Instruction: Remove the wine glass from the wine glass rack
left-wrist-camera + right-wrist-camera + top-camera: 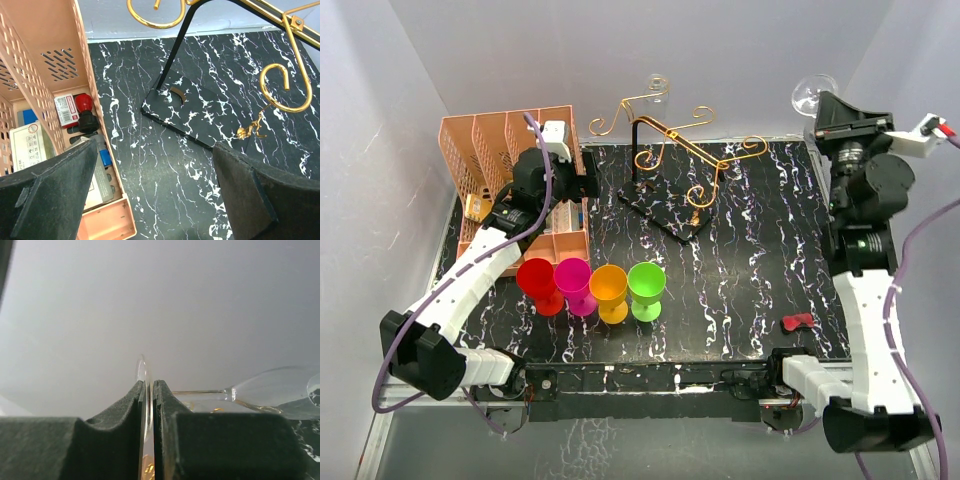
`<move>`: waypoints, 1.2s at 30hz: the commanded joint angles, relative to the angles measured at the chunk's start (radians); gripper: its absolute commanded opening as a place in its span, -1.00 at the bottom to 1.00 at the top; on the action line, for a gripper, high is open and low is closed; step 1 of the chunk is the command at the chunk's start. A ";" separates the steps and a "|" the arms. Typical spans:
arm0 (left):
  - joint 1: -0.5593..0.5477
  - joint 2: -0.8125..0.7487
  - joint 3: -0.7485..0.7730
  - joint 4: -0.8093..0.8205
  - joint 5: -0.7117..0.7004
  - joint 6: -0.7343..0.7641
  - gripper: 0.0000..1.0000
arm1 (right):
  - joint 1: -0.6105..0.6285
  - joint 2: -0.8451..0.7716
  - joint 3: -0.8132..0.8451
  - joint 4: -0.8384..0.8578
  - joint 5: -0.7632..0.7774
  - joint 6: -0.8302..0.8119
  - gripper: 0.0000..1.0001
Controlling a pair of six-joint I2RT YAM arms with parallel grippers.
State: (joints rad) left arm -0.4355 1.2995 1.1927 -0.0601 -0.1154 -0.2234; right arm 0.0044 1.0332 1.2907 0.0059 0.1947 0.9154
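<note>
On black marbled table (750, 250) — gold rack (665, 210) | white walls (620, 50) | left fingers (50, 195) wide | right fingers (115, 440) pinch wine glass (275, 387)

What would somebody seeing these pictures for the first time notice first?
Probably the clear wine glass at the back right corner, its foot pinched in the right hand. After that, the gold wire wine glass rack standing at centre back. Then the row of four bright cups near the front: red, pink, orange and green.
</note>
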 commanded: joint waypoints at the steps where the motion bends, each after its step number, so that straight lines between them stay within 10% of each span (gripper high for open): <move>1: 0.003 0.001 0.015 0.016 0.035 -0.020 0.94 | 0.000 -0.079 -0.017 0.088 -0.081 0.062 -0.85; 17: -0.026 -0.073 -0.039 0.047 0.094 -0.043 0.94 | 0.000 -0.175 -0.059 0.236 -0.462 0.406 -0.85; 26: -0.023 -0.251 -0.058 0.003 0.324 -0.389 0.94 | 0.000 -0.012 -0.071 0.628 -0.785 0.785 -0.85; 36: 0.002 -0.220 -0.087 0.388 0.662 -0.771 0.93 | 0.028 0.117 -0.136 0.950 -0.853 1.182 -0.85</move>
State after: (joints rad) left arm -0.4511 1.0473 1.1187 0.1120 0.3721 -0.7994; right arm 0.0124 1.1313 1.1713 0.6895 -0.6273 1.8603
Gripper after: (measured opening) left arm 0.970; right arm 0.134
